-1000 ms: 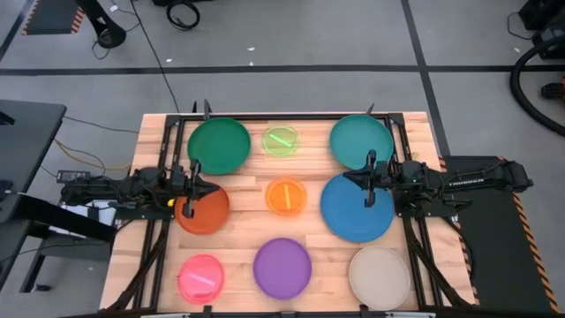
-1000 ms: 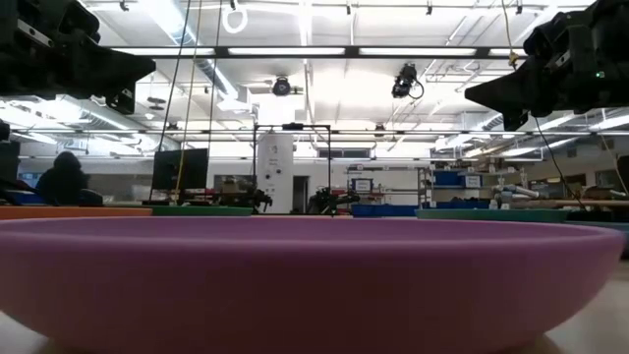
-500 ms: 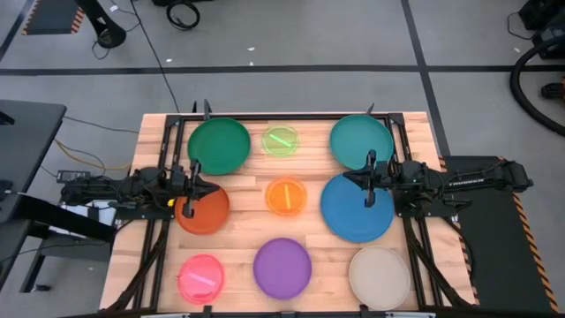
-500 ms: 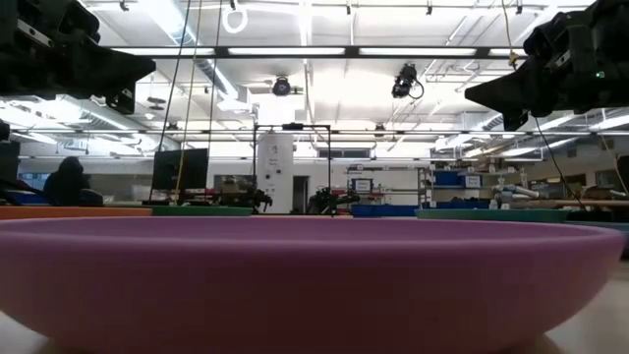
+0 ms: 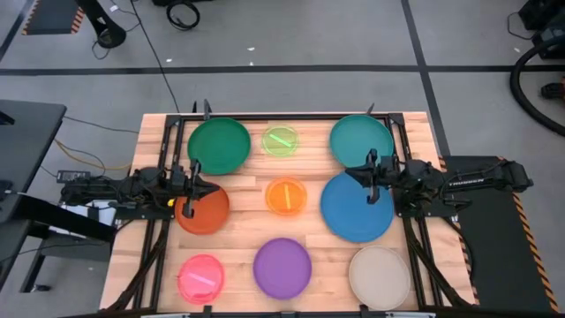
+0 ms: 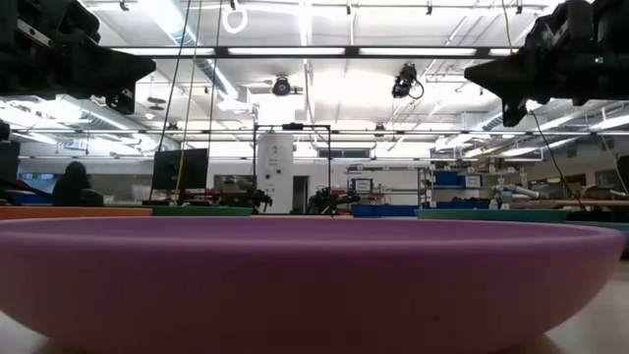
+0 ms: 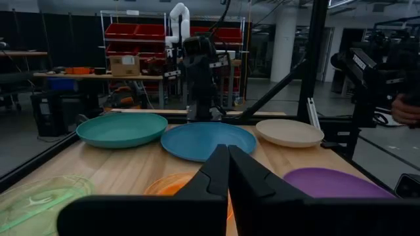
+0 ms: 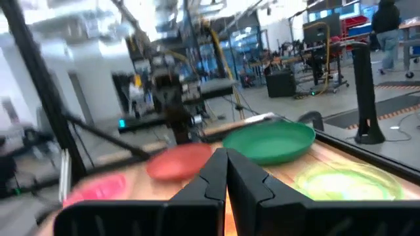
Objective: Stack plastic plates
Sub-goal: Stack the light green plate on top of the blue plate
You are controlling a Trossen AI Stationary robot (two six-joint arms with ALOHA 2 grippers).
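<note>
High view, counter [image 5: 163, 128]: nine plates lie apart in three rows, none stacked. Far row: dark green plate [image 5: 219, 146], lime plate [image 5: 281, 140], teal plate [image 5: 361, 140]. Middle row: red-orange plate [image 5: 205, 212], orange plate [image 5: 285, 196], blue plate [image 5: 356, 208]. Near row: pink plate [image 5: 201, 278], purple plate [image 5: 282, 268], beige plate [image 5: 380, 276].
High view, left arm: stretched level from the counter's left edge, its left pincer [image 5: 198, 186] above the red-orange plate's far rim.
High view, right arm: stretched level from the right edge, its right pincer [image 5: 366, 174] above the blue plate's far rim, near the teal plate.
Low view: the purple plate [image 6: 295, 280] fills the foreground; both arms hang dark in the upper corners, clear of the plates.
Left wrist view: the left pincer [image 7: 228, 172] has its fingers pressed together, holding nothing; ahead lie the teal, blue, beige, orange and purple plates.
Right wrist view: the right pincer [image 8: 227, 174] has its fingers closed on nothing; beyond are the red-orange, dark green, pink and lime plates.
</note>
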